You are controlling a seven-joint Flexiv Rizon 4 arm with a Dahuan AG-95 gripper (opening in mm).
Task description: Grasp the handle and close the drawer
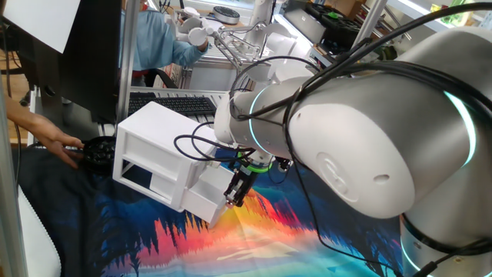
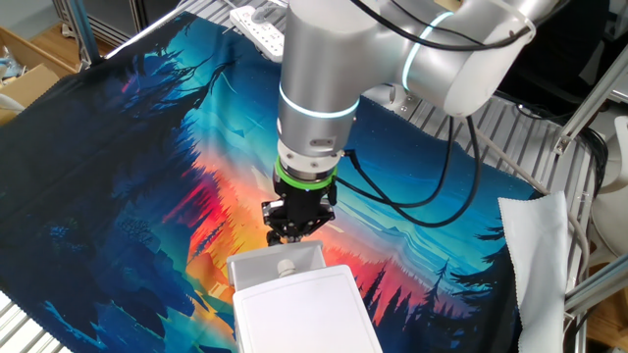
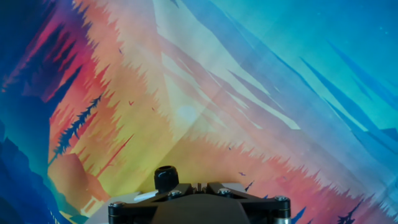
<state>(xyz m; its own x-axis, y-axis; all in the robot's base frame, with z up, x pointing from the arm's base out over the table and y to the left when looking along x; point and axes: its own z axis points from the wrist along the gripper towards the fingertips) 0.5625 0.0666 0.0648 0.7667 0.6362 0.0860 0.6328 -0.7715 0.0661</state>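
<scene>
Now the gripper (image 2: 294,233), mid-frame and pointing down, has its jaws fully closed at the front of the pulled-out drawer (image 2: 278,263); whether they pinch the handle (image 3: 166,178), a small dark rounded knob low in the hand view, I cannot tell. Grasp stage, likely; next, a steady push into the smooth white boxy cabinet (image 1: 157,135).

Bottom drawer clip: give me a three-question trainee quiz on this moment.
1. True or false: the drawer is fully shut in the cabinet.
2. The gripper points: A) level, B) straight down, C) up?
3. What covers the table?

Key:
1. False: it sticks out.
2. B; its fingers are shut, by the drawer's front, the handle beside them.
3. A colourful forest-print cloth.
</scene>
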